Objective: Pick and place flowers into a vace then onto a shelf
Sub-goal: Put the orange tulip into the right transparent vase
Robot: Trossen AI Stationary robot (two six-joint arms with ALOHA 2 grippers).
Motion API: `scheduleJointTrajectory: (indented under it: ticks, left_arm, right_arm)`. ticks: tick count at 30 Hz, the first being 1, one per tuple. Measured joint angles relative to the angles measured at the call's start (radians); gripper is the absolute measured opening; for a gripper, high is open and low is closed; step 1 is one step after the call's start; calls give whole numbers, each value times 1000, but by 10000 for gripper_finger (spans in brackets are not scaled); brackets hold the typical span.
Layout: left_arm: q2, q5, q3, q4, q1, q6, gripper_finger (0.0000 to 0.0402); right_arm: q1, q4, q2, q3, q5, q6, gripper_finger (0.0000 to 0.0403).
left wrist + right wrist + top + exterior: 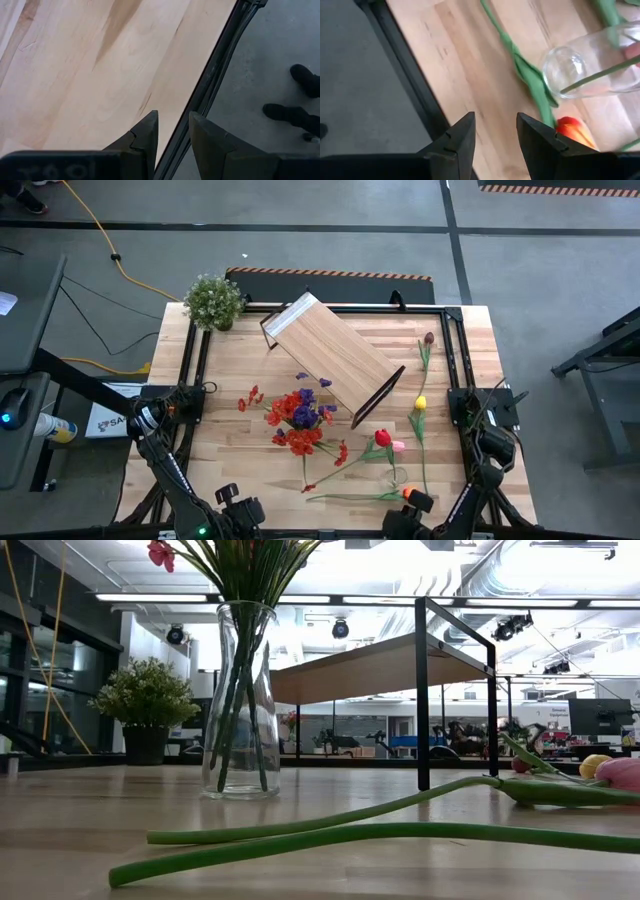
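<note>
A clear glass vase (240,700) stands upright on its base at the table's middle. It holds red and purple flowers (300,418). Loose tulips lie flat on the table to its right: dark maroon (428,338), yellow (420,403), red (382,437), pink (398,446) and orange (575,131). The shelf (335,355) stands behind the vase, set at a slant. My right gripper (495,117) hovers open over the near edge, just beside the orange tulip. At the near left, my left gripper (172,117) is open above the table's edge, with nothing between its fingers.
A bushy potted plant (213,300) stands at the far left corner. Long green stems (350,830) lie across the near part of the table. A black frame (458,360) runs along the table's sides. Bare wood shows at the near left (220,450).
</note>
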Motion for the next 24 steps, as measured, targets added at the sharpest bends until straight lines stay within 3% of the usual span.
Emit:
scheduleJointTrajectory:
  ticks: [10,24]
  left_arm:
    - [0,1,0,1,0,0,145]
    - [0,0,0,-7,0,0,145]
  right_arm:
    - [0,105,0,-117,-52,24,135]
    - [2,102,-41,-125,-85,27,135]
